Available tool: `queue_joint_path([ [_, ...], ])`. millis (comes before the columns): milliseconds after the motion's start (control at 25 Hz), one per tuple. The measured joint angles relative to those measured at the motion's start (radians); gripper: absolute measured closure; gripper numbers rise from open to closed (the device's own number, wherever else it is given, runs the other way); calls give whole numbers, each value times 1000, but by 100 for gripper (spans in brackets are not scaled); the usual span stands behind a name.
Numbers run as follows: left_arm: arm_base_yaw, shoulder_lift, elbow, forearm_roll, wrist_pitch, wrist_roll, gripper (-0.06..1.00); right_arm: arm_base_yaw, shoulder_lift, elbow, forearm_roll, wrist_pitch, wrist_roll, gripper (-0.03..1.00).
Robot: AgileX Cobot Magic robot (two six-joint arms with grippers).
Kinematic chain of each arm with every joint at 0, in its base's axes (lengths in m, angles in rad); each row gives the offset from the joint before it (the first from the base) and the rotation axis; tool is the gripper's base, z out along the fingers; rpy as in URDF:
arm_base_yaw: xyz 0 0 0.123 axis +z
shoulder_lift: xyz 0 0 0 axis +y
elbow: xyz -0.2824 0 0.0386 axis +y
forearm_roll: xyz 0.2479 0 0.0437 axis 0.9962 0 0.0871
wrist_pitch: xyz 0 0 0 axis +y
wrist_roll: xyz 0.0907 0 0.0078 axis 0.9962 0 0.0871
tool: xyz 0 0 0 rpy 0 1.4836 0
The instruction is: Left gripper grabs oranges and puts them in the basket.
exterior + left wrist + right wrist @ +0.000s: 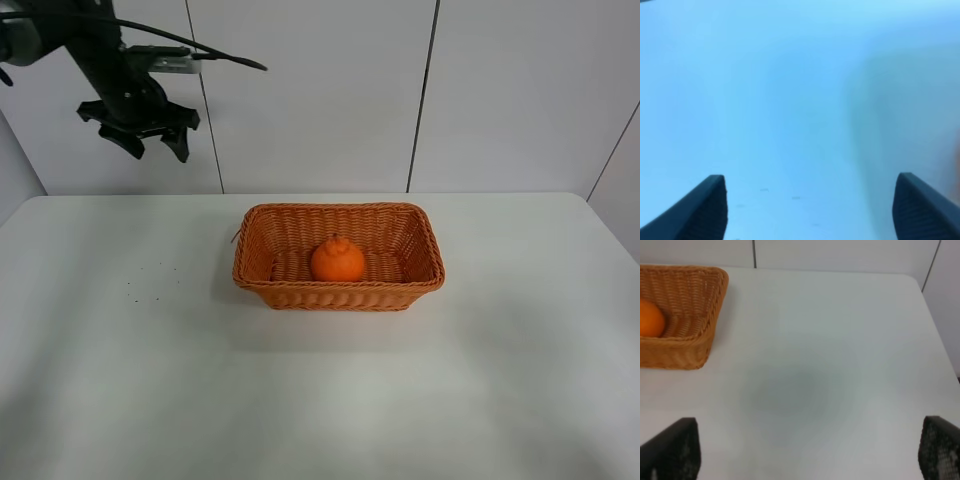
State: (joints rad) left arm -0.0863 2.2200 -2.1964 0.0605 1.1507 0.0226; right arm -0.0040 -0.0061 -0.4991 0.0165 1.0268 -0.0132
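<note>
The orange (337,260) lies inside the woven wicker basket (262,285) in the middle of the white table. My left gripper (152,146) hangs high at the back left, far from the basket, open and empty. In the left wrist view its gripper (810,210) shows two dark fingertips (705,207) spread wide over bare table. In the right wrist view the right gripper (807,455) is open and empty, its fingertips (675,450) wide apart, with the basket (705,340) and orange (649,319) at one side.
The white table (120,380) has a few small dark specks (150,290) left of the basket. White wall panels stand behind the far edge. The table's right edge (940,340) shows in the right wrist view.
</note>
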Motion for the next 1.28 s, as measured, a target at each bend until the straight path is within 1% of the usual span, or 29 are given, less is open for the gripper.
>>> queue_joint_path([
  [80,41,0,2,0,0,-8,15,0,0,0,0,0,0,27],
  [200,73,1,3,0,0,-13,16,0,0,0,0,0,0,27],
  [360,77,1,11,-1,10,-15,16,0,0,0,0,0,0,27],
  [480,77,-41,74,-31,10,-16,16,0,0,0,0,0,0,27],
  [640,77,-148,209,-45,23,-16,16,0,0,0,0,0,0,27],
  [920,77,-375,426,-16,37,-16,16,0,0,0,0,0,0,27],
  [1080,77,-537,596,-15,37,-23,16,0,0,0,0,0,0,27],
  [1280,77,-786,861,-10,37,-23,16,0,0,0,0,0,0,27],
])
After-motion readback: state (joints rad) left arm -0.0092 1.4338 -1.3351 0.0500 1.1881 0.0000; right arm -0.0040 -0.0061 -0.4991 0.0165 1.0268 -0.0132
